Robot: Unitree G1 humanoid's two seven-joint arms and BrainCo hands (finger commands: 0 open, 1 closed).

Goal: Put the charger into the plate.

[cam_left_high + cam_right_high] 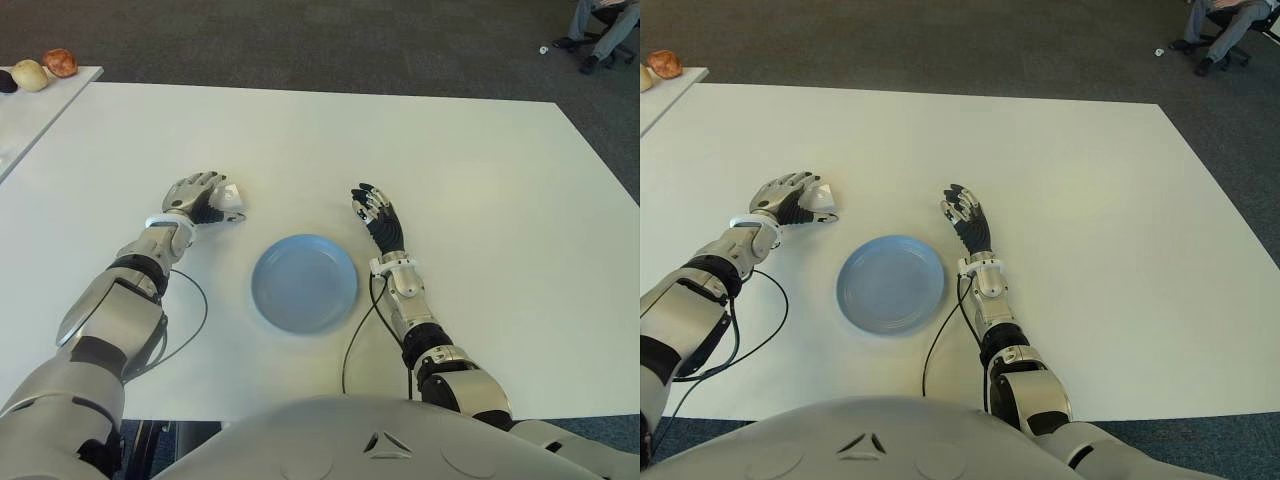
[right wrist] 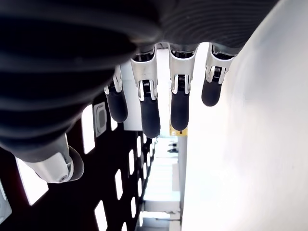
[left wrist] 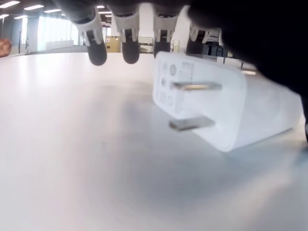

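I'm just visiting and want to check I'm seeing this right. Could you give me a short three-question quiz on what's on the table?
1. True or false: the charger already lies in the plate.
2. Which hand is at the charger: A) left hand B) right hand?
3. Fill in: the plate's colour is ____.

Key:
1. False; it is on the table, under the left hand's fingers.
2. A; the right hand shows open beside the plate.
3. Blue.

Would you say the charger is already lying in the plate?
No, the charger sits on the table under the left hand, apart from the empty blue plate.
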